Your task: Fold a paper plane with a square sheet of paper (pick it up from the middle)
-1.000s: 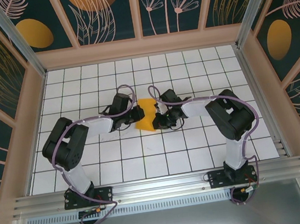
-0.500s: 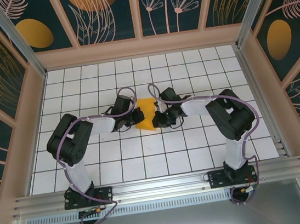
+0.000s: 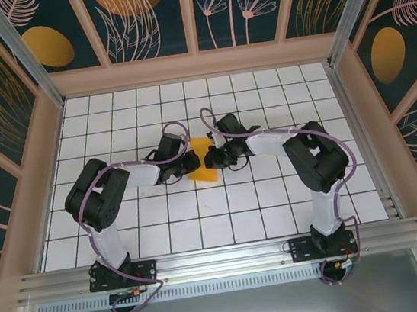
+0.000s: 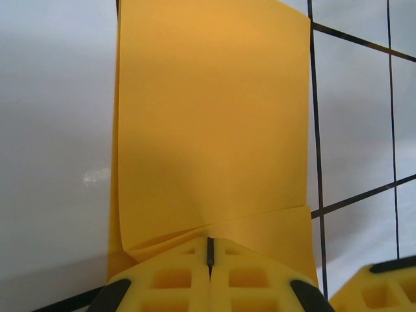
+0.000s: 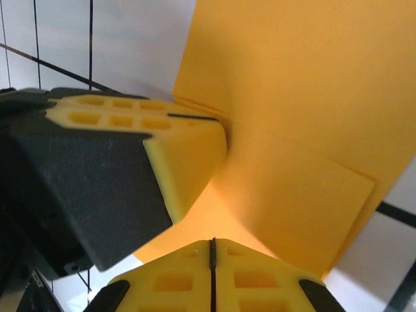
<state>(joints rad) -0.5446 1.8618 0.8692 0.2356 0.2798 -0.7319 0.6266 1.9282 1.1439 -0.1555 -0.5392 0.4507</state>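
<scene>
- Your left gripper (image 4: 210, 250) has its yellow fingers pressed together, pinching one edge of the orange sheet of paper (image 4: 211, 117).
- Your right gripper (image 5: 213, 250) is closed just as tight but only hovering over the same sheet, close beside the left gripper's fingers.
- The sheet is folded, with overlapping layers and a crease showing.
- It sits near the middle of the white tiled table (image 3: 164, 231), between the two grippers.
- You cannot tell whether it rests on the tiles or is lifted.
</scene>
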